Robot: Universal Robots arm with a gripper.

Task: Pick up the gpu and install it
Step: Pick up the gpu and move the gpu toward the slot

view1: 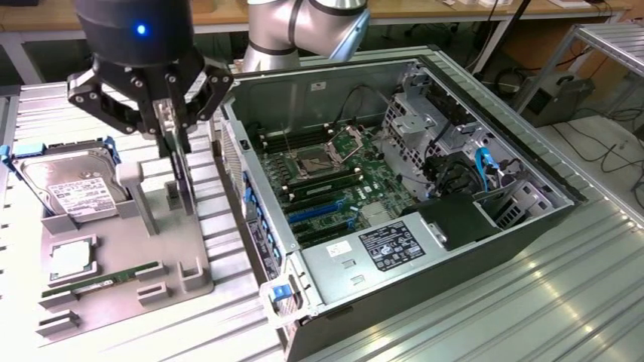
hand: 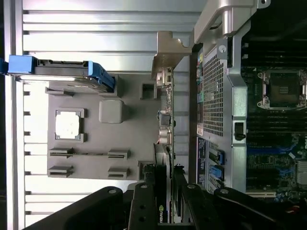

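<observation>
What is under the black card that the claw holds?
The claw grips the card on edge. Under it is the gray tray, with a small stand right below. The card's lower edge is in plain view, in front of that stand.

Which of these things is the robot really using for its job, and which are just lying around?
For the job: gpu, tool gripping it, open computer case.
Just lying about: hard drive, processor chip, memory stick, all on the grey tray.
</observation>
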